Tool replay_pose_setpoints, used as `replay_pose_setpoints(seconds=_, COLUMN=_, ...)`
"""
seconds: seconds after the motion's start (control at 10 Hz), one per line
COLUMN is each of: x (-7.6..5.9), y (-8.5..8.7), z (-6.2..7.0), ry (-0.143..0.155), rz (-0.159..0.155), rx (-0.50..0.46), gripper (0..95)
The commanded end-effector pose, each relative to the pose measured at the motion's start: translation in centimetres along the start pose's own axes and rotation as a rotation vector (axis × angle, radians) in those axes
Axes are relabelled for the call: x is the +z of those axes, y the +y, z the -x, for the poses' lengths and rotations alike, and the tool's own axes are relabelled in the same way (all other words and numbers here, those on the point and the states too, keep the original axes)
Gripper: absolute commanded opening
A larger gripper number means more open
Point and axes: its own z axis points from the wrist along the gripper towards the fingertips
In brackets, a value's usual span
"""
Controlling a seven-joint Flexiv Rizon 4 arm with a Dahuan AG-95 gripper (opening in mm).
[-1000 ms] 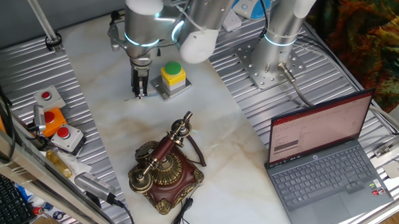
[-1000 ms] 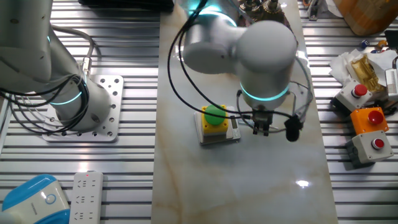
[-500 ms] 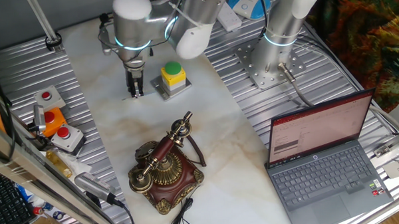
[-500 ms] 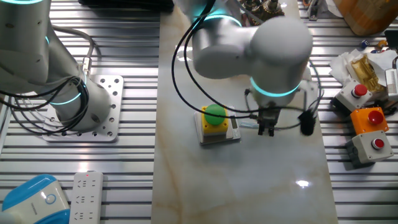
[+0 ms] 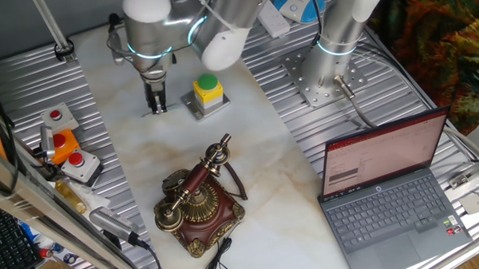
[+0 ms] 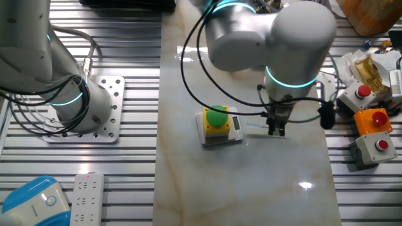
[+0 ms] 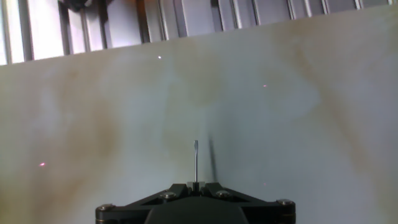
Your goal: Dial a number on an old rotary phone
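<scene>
Jaws pressed together, a thin screwdriver between them; black two-finger gripper (image 5: 156, 108) pointing straight down over the pale marble-patterned tabletop (image 5: 247, 155), tips just above the surface. Seen in the hand view as a wide black shape with the thin metal shaft sticking out over bare marble. Positioned just beside the yellow box with a green button (image 5: 206, 94), on the side away from the silver arm base plate (image 5: 321, 77); same arrangement in the other fixed view, gripper (image 6: 277, 127) next to the box (image 6: 219, 125), not touching it.

Ornate old rotary phone (image 5: 197, 203) with dark red-brown wooden base and brass trim well apart from the box, toward the near table edge. Brass-and-wood handset (image 5: 194, 181) lying on its cradle, tilted diagonally. Black cord (image 5: 217, 260) trailing from the phone base.

Grey boxes with red buttons (image 5: 72, 159) on the ribbed metal strip, off to the box's far side. Open silver laptop (image 5: 389, 196) beyond the phone, screen lit.
</scene>
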Motion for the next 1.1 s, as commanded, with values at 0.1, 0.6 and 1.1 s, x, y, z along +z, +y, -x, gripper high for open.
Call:
replay_pose_setpoints(seconds=0.1, x=-0.7, y=-0.5, z=0.3, ry=0.016, rz=0.004, rx=-0.007, gripper=0.0)
replay_pose_setpoints(seconds=0.6, x=-1.4, y=-1.6, z=0.2, ry=0.054, rz=0.007, rx=0.004, gripper=0.0)
replay_pose_setpoints(seconds=1.1, x=-2.1, y=-1.3, z=-0.1, ry=0.047, rz=0.002, rx=-0.206, gripper=0.0)
